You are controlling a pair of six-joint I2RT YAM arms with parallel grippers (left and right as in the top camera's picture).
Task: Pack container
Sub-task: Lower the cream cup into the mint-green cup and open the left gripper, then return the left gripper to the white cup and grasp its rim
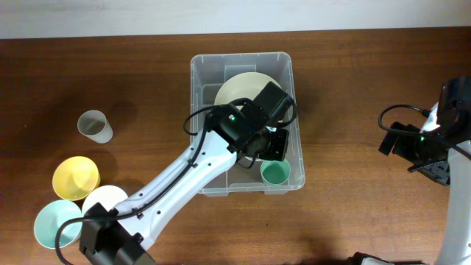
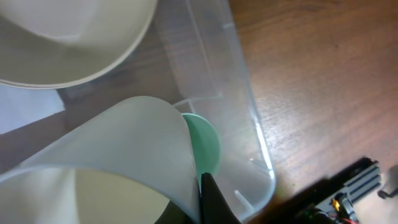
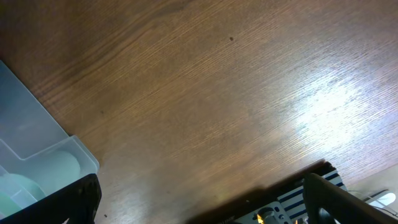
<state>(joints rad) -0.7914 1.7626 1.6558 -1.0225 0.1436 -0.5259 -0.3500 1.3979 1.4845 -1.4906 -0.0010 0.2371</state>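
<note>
The clear plastic container (image 1: 243, 59) stands mid-table. Inside it lie a cream bowl (image 1: 239, 90) at the far end and a green cup (image 1: 274, 174) in the near right corner. My left gripper (image 1: 268, 143) is held above the container between them. In the left wrist view it (image 2: 200, 199) is shut on the wall of a pale cup (image 2: 124, 143), with the green cup (image 2: 208, 146) just behind and the cream bowl (image 2: 68, 37) above. My right gripper (image 3: 205, 208) is open over bare wood to the right of the container (image 3: 37, 143), holding nothing.
Left of the container on the table stand a grey cup (image 1: 94, 126), a yellow bowl (image 1: 75, 178), a white bowl (image 1: 104, 200) and a light blue bowl (image 1: 57, 224). The right arm (image 1: 430, 140) sits near the table's right edge.
</note>
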